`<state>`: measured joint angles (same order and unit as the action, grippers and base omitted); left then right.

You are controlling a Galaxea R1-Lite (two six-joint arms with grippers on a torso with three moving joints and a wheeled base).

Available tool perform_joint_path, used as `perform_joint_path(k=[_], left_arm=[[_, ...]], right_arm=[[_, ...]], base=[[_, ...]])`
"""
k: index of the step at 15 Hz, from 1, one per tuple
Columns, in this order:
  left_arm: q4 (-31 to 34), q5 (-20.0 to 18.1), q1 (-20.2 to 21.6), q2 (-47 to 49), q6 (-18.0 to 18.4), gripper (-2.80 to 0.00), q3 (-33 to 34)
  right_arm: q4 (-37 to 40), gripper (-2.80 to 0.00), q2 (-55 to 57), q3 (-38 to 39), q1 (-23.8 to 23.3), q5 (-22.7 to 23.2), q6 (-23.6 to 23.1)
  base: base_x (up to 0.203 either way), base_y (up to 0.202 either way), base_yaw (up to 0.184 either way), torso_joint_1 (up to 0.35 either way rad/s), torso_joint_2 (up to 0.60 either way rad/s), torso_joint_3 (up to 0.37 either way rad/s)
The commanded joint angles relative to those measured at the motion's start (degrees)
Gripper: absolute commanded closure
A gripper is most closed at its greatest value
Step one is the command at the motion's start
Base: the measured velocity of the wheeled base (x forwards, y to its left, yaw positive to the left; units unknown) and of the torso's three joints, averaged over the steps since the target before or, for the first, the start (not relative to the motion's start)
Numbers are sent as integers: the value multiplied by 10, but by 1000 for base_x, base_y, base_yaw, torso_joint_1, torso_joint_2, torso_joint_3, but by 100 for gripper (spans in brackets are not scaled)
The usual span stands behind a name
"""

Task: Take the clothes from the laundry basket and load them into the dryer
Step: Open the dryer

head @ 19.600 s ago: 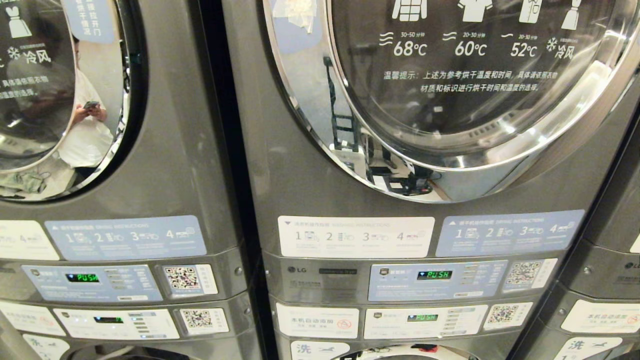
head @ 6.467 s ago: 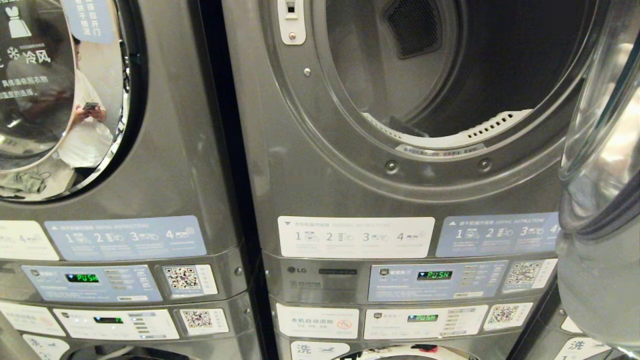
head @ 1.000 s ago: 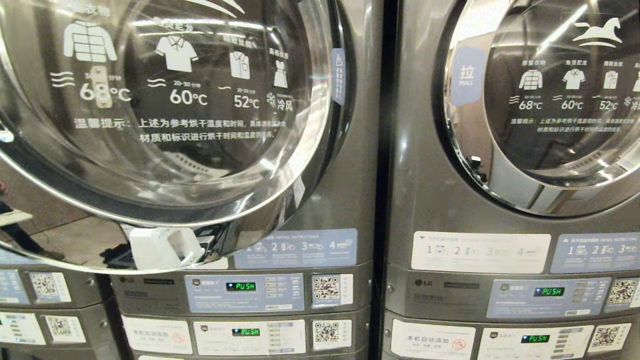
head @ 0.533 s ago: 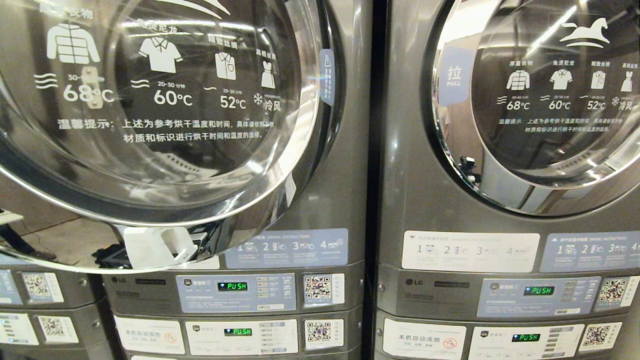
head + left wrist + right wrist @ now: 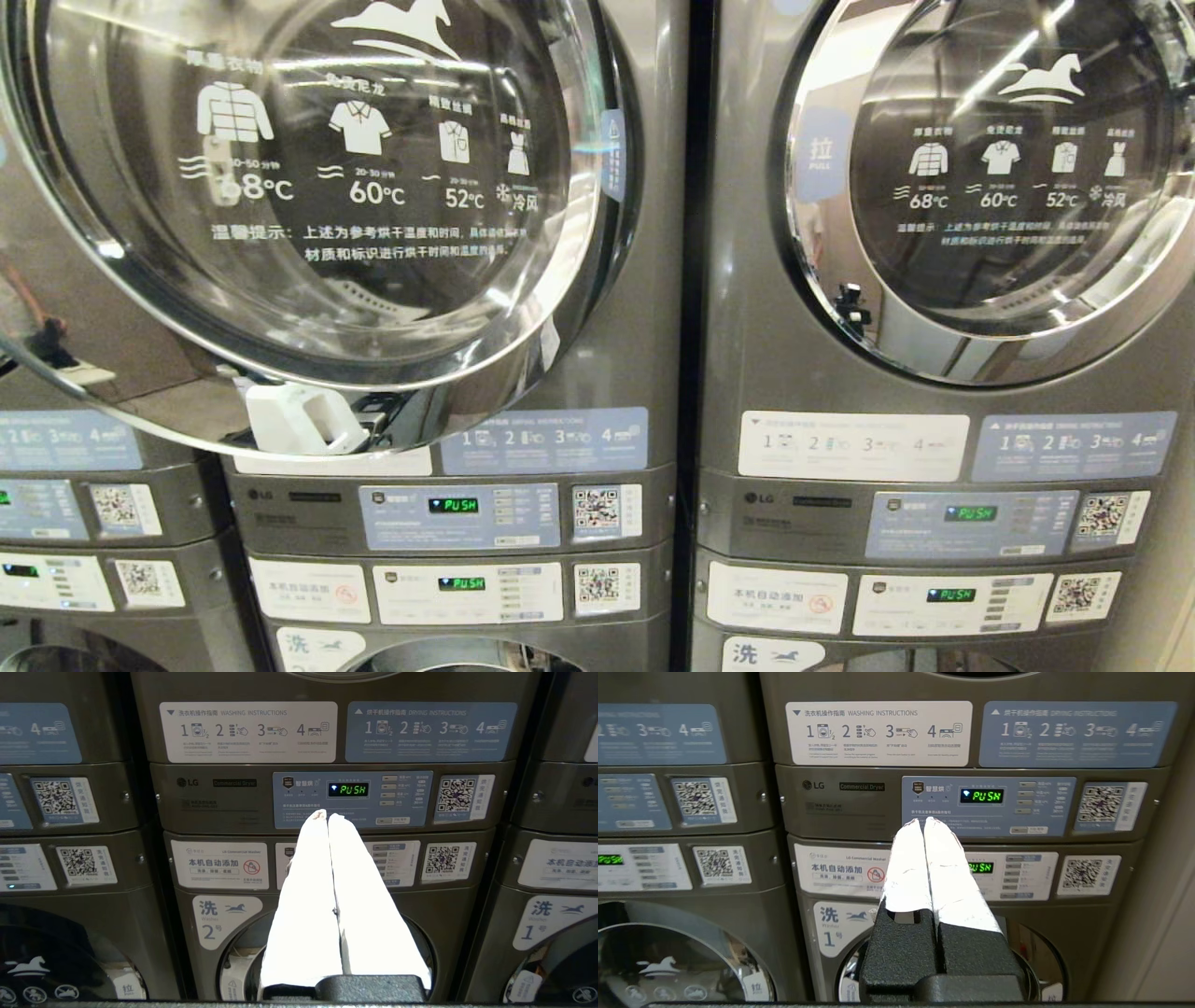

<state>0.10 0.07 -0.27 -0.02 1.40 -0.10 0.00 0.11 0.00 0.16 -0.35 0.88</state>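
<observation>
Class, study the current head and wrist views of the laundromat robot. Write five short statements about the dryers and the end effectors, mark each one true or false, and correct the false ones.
1. The left dryer door stands swung open. True.
2. The right dryer door is open too. False: it sits closed against its machine.
3. The left end effector holds a garment. False: its fingers are shut together on nothing.
4. The right end effector is shut and empty. True.
5. The display under the open door reads PUSH. True.
</observation>
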Motion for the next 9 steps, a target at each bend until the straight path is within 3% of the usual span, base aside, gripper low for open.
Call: perform_joint_path(k=[1,6,9], left_arm=[[0,0,0,0,0,0,0],[0,0,0,0,0,0,0],[-1,-3,0,0,2,0,0]], right_arm=[[0,0,0,0,0,0,0],[0,0,0,0,0,-1,0],[0,0,0,0,0,-1,0]], base=[[-193,0,2,1,4,2],[-194,0,2,0,2,4],[-68,0,0,-4,-1,5]])
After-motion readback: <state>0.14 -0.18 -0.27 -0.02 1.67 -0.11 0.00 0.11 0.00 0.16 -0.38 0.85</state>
